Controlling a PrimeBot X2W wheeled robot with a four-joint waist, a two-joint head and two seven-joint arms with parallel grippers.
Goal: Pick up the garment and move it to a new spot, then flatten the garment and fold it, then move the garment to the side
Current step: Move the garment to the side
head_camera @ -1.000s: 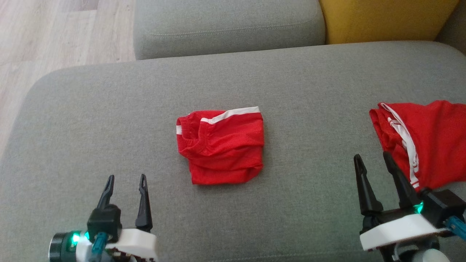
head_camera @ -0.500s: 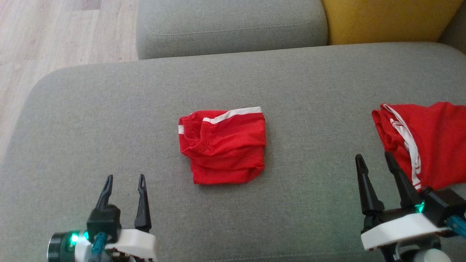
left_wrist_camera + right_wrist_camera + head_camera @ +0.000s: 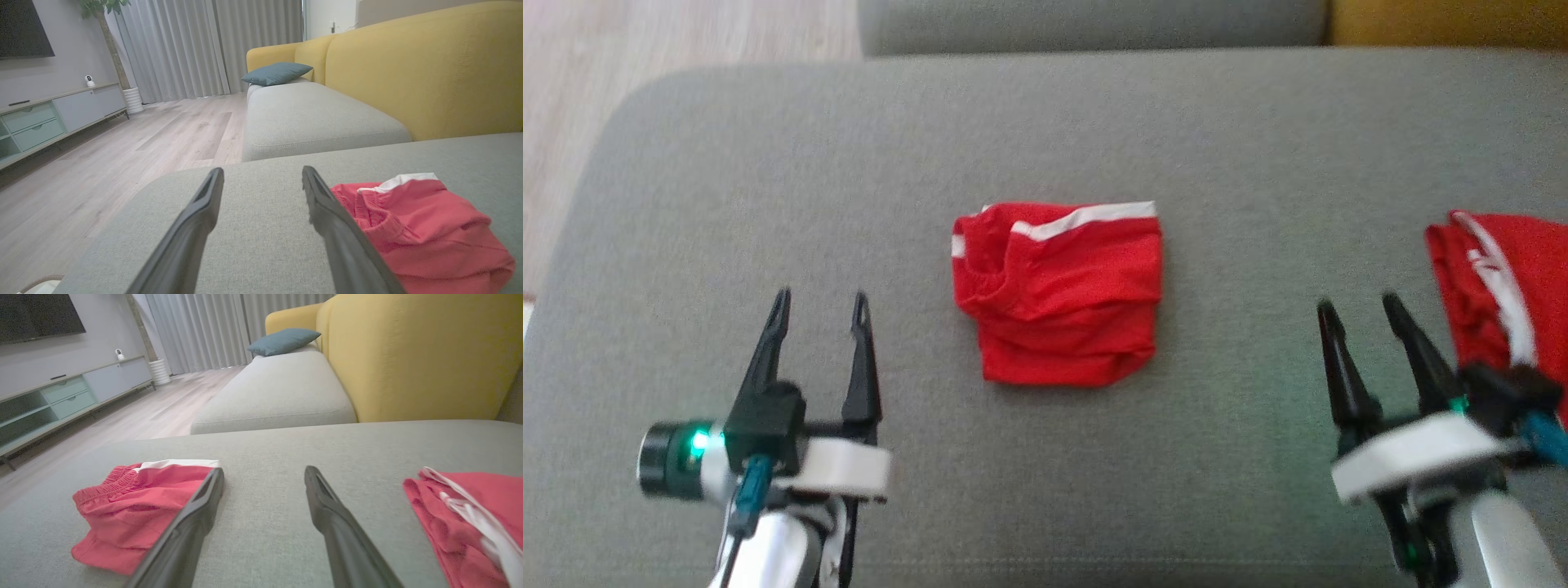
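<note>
Folded red shorts (image 3: 1058,294) on sofa cushion (image 3: 768,163); left gripper (image 3: 821,296), right gripper (image 3: 1358,304) flanking, jaws apart, empty. Probably staged for the side move.

The big gray sofa seat (image 3: 768,163) holds two red things. The folded red shorts (image 3: 1062,298) with a white stripe lie in the middle. Another red garment (image 3: 1507,286) lies well apart, at the right side.

even, soft indoor light; head view motion-blurred throughout, worst around the right end effector (image 3: 1358,302); wrist views sharper, edges bowed.
</note>
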